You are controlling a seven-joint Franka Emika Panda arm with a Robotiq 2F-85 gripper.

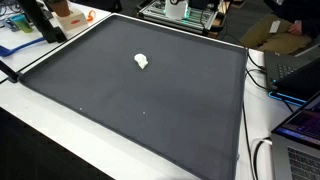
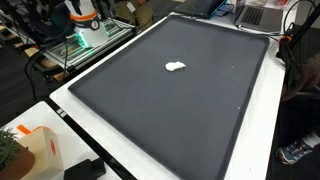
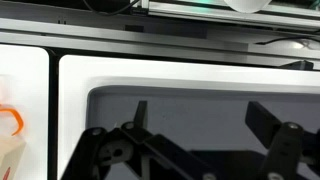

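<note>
The gripper (image 3: 202, 122) stood wide open and empty in the wrist view, hanging over an edge of the dark mat (image 3: 190, 98). The white lump (image 1: 142, 62) lay alone toward the middle of that mat in both exterior views, well apart from the jaws and outside the wrist view. Reaching it well would likely mean centring above it, then closing across its short side. In an exterior view the white lump (image 2: 176, 68) looked slightly longer across the picture; which end led was too small to tell. Around the mat ran the white table (image 2: 110, 140).
</note>
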